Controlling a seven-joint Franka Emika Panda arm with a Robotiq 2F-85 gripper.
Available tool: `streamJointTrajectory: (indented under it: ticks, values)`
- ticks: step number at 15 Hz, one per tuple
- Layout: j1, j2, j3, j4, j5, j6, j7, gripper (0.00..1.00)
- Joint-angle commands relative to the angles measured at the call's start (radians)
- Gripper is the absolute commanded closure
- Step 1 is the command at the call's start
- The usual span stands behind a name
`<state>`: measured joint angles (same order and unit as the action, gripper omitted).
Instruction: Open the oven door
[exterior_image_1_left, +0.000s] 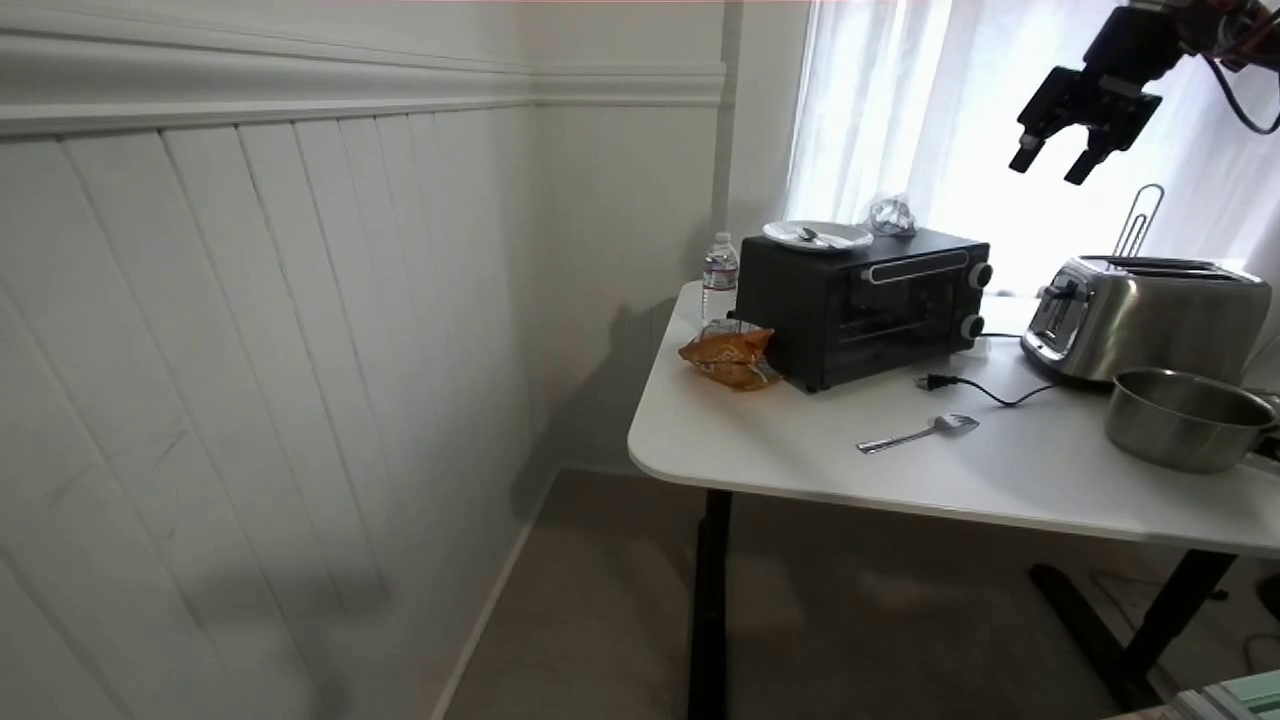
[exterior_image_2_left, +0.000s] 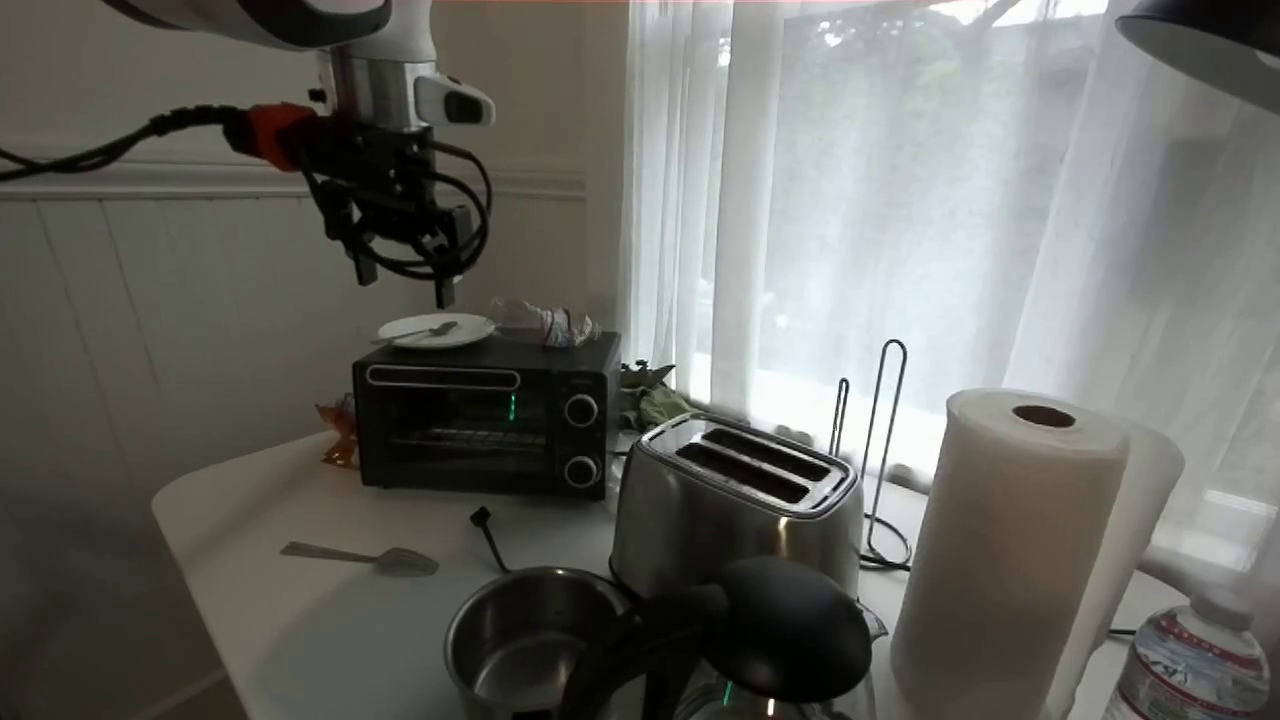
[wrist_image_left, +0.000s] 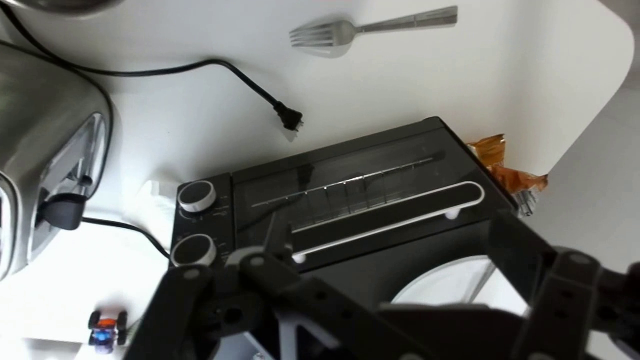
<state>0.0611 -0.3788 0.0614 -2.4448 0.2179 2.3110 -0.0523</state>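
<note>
While only our wrist view shows a toy (wrist_image_left: 103, 334), oven door (exterior_image_2_left: 465, 422) facing fork (wrist_image_left: 375, 26), long axis level, below tool (exterior_image_2_left: 405, 284), jaws apart

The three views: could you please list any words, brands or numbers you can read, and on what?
Nothing is legible.
Oven: markings by knobs too small.
Orange bag: print blurred.
Crumpled plastic: print blurred.
Bottle near oven: label blurred.
Second bottle, near paper towels: label blurred.
</note>
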Motion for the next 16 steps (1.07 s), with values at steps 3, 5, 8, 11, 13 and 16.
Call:
streamJointTrajectory:
  ticks: [3,5,8,11,13,16]
  values:
    - [0.021,0.004,-0.010,0.002,-0.006,0.001,0.010,0.00]
    - [0.018,0.005,-0.019,0.002,-0.005,0.001,0.008,0.00]
    - [0.018,0.005,-0.019,0.002,-0.005,0.001,0.008,0.00]
    - [0.029,0.039,0.005,0.003,-0.007,0.048,0.027,0.00]
    - [0.044,0.063,0.034,0.001,-0.014,0.095,0.048,0.00]
    - [0.052,0.126,0.070,0.012,-0.031,0.185,0.100,0.00]
